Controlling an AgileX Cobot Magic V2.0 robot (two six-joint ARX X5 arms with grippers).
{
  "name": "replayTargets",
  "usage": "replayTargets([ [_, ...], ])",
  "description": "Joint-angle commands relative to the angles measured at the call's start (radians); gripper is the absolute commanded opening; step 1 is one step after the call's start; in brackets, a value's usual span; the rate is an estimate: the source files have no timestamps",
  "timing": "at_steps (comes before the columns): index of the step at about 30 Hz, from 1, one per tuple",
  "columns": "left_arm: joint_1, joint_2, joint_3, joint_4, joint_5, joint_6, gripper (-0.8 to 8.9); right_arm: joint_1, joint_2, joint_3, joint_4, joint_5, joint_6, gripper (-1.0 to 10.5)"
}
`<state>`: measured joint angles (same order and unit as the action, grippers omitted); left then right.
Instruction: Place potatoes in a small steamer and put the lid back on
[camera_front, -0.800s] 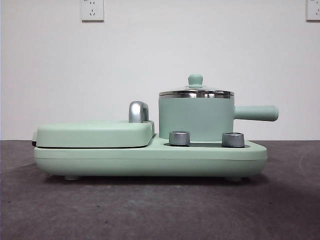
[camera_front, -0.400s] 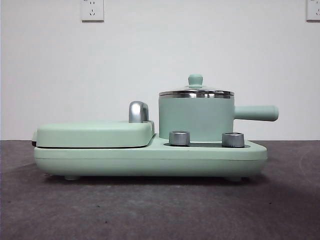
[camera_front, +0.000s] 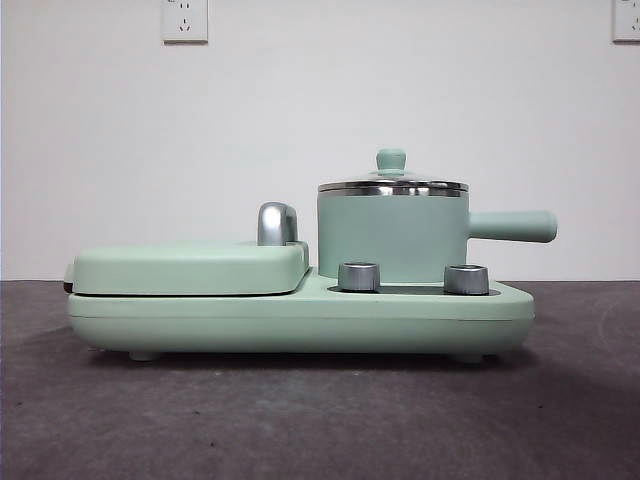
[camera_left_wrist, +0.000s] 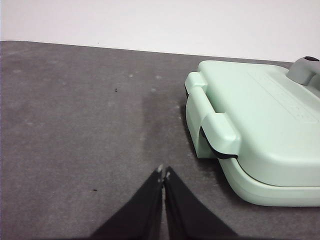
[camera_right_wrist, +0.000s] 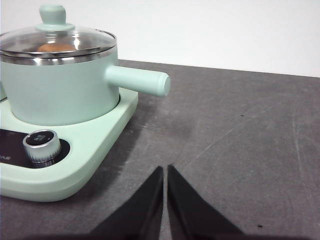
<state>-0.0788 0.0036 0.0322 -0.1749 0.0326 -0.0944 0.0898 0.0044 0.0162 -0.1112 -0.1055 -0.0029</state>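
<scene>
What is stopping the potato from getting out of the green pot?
The glass lid sits shut on the small steamer, with the potato under it. Both end effectors, left and right, wait off to the sides, shut.

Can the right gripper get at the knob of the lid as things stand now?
Probably yes. The right gripper, jaws shut, sits low over the table beside the small steamer. Nothing stands between it and the lid, and the knob is bare. It would need to rise and open first.

closed green griddle (camera_front: 190, 268), two knobs (camera_front: 359, 276), sockets (camera_front: 185, 20)
</scene>
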Motion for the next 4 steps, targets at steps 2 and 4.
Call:
replayTargets([
  [2,0.000,0.000,-0.019,0.016,0.002,-0.003,0.06,0.000,-0.001,-0.004,0.013,0.001,0.009,0.1],
  [4,0.000,0.000,-0.019,0.016,0.002,-0.003,0.06,0.000,-0.001,-0.004,0.013,0.001,0.009,0.1],
])
